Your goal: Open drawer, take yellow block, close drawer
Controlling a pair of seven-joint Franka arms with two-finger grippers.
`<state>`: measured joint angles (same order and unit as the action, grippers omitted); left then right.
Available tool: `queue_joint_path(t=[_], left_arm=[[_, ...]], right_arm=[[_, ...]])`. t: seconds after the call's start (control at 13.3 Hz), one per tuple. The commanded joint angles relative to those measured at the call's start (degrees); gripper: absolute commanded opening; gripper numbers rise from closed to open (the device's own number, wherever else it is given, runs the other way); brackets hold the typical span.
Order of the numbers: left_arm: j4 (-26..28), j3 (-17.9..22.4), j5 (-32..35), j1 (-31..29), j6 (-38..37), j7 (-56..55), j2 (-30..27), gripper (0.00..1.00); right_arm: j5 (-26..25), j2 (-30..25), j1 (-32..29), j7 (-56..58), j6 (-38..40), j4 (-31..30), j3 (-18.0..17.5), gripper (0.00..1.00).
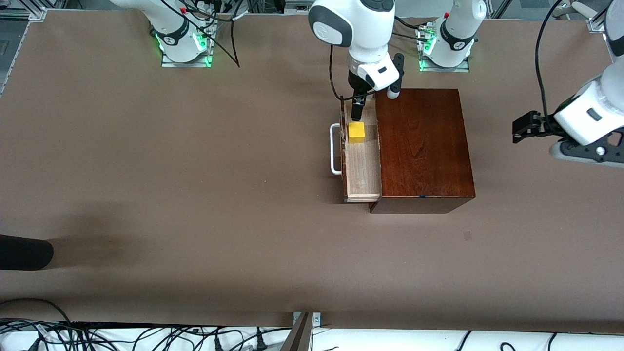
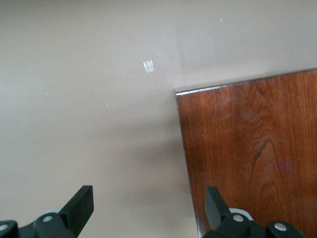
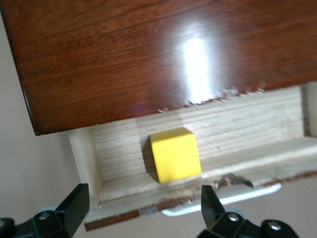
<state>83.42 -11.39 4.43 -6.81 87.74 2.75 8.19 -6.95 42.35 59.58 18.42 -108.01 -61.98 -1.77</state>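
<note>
Drawer (image 1: 361, 163) open from box (image 1: 423, 146), block (image 1: 356, 132) inside; right gripper (image 1: 356, 113) released above block. Left gripper (image 2: 148, 208) spread, moving beside box. Front and right wrist views show handle (image 3: 223, 202) from above.

drawer (image 1: 361, 161) only partly out, rest hidden inside box (image 1: 423, 146); left arm (image 1: 592, 114) cut off at front view edge; handle (image 3: 223, 198) partly hidden by gripper finger in right wrist view

Brown table (image 1: 195, 195), cables (image 1: 146, 336), perhaps tape (image 1: 467, 235).
</note>
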Motion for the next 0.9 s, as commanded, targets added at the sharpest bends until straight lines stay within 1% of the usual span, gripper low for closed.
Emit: queue_joint_path(t=[0.0,0.15,0.3,0.38,0.6,0.83], left_arm=[[8.76,7.86,-1.79,5.22,6.21,1.03,-5.64,1.0],[10.0,8.22,-1.7,4.71,7.62,1.12,-5.64,1.0],[9.92,7.7,-1.88,4.44,6.23,1.03,-6.6,1.0],[9.05,7.35,-2.14,4.62,3.96,0.59,-6.96,1.0],[8.51,7.35,-2.76,4.88,3.58,0.41,-6.61,1.0],[8.42,7.35,-2.76,5.05,3.58,0.41,-6.61,1.0]], right_arm=[[-1.22,2.12,0.45,4.52,0.87,2.57,0.63,1.0],[-2.01,3.52,0.45,5.93,0.08,2.57,0.63,1.0],[-2.1,4.76,0.45,7.33,-1.32,2.57,0.71,1.0],[-2.1,5.37,0.36,7.86,-2.28,2.57,0.8,1.0],[-2.1,6.34,0.01,8.56,-4.05,2.57,0.98,1.0],[-2.1,6.52,-0.17,9.27,-4.05,2.57,1.07,1.0]])
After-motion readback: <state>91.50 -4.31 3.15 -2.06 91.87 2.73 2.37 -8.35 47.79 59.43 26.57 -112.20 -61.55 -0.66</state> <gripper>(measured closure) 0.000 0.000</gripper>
